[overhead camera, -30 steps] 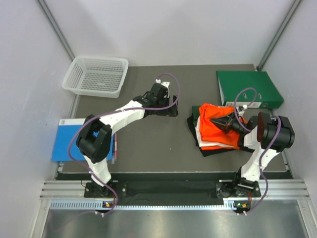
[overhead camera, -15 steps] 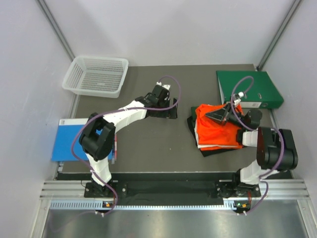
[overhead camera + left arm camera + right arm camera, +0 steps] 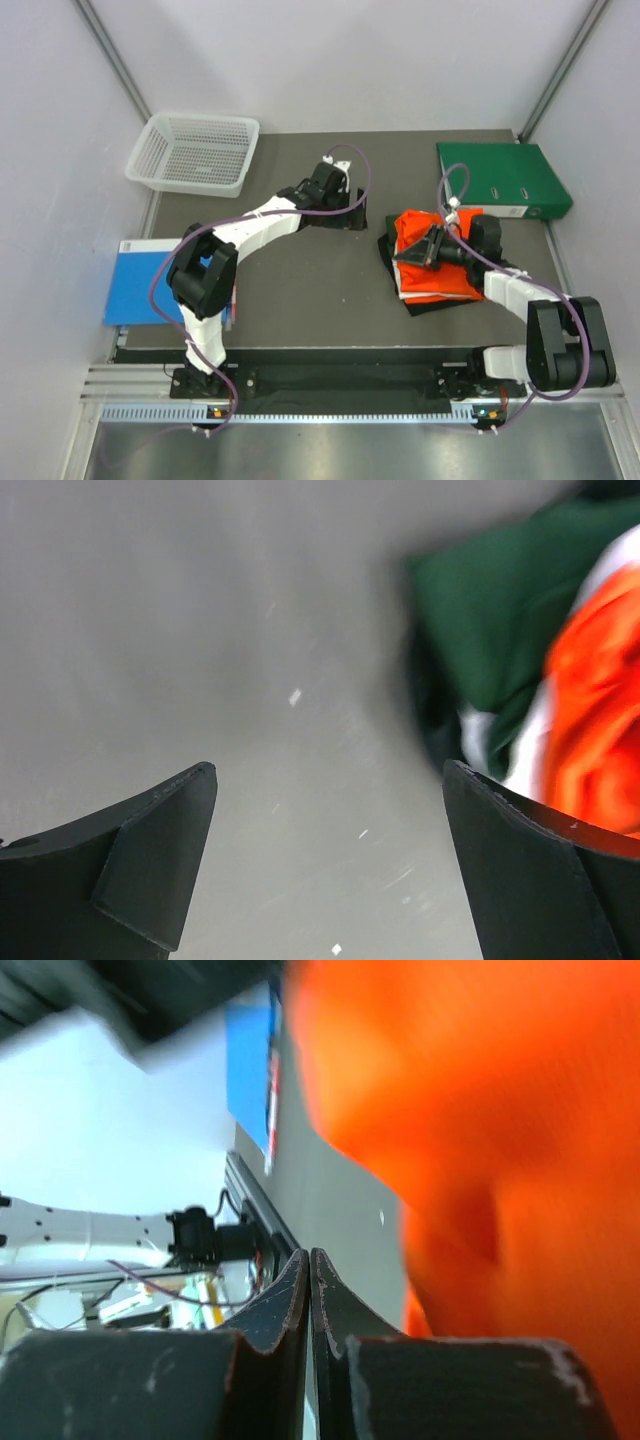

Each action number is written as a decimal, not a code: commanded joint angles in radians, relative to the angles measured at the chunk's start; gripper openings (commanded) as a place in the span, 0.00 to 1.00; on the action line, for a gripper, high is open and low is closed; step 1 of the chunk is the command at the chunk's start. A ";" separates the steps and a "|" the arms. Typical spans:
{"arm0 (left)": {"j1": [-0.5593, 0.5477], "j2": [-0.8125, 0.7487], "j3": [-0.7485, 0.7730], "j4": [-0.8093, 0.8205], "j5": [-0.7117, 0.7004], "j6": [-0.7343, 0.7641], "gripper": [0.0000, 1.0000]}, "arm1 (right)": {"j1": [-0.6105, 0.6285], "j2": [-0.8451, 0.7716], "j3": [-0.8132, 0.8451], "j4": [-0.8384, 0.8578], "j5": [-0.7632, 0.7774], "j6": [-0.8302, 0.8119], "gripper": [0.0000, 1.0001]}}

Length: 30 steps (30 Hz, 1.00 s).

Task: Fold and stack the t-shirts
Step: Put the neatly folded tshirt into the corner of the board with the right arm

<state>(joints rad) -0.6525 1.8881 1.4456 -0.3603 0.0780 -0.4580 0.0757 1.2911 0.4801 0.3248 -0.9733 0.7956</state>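
Shirt pile (image 3: 445,275) on right side of mat (image 3: 300,290), orange on top, white and black edges poking out below. Right gripper (image 3: 306,1255) pinched together, nothing in it, raised above pile's left edge, clear of orange cloth. Left gripper (image 3: 328,768) spread wide over bare mat just beside pile, holding nothing. Looks like tidy-up step: press flat, square edges, don't drag top layer. Green binder (image 3: 503,180) close behind pile, watch right elbow. Basket (image 3: 195,152), blue book (image 3: 140,285) far left, no obstacle.
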 commanded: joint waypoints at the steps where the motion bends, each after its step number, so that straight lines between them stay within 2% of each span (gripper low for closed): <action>1: 0.001 0.035 0.139 0.051 0.043 0.005 0.99 | 0.007 -0.067 -0.089 0.045 -0.044 0.005 0.00; 5: 0.001 0.068 0.186 0.024 0.029 0.016 0.99 | 0.016 -0.095 -0.176 0.045 -0.038 -0.001 0.00; 12: 0.005 0.072 0.171 0.023 0.022 0.019 0.99 | 0.018 -0.050 -0.258 0.052 -0.028 -0.030 0.00; 17: 0.010 0.059 0.153 0.017 0.011 0.025 0.99 | 0.016 -0.096 -0.161 -0.018 -0.031 -0.059 0.01; 22: 0.016 0.052 0.131 0.018 0.006 0.025 0.99 | 0.016 -0.125 0.015 -0.125 -0.028 -0.108 0.01; 26: 0.016 0.049 0.113 0.020 -0.001 0.027 0.99 | 0.018 -0.073 0.113 -0.124 -0.027 -0.118 0.01; 30: 0.016 0.051 0.096 0.023 -0.009 0.025 0.99 | 0.018 0.057 0.190 -0.072 -0.027 -0.121 0.01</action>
<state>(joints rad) -0.6418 1.9572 1.5589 -0.3676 0.0856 -0.4427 0.0834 1.2396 0.5964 0.2123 -0.9962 0.7090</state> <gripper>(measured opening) 0.989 0.009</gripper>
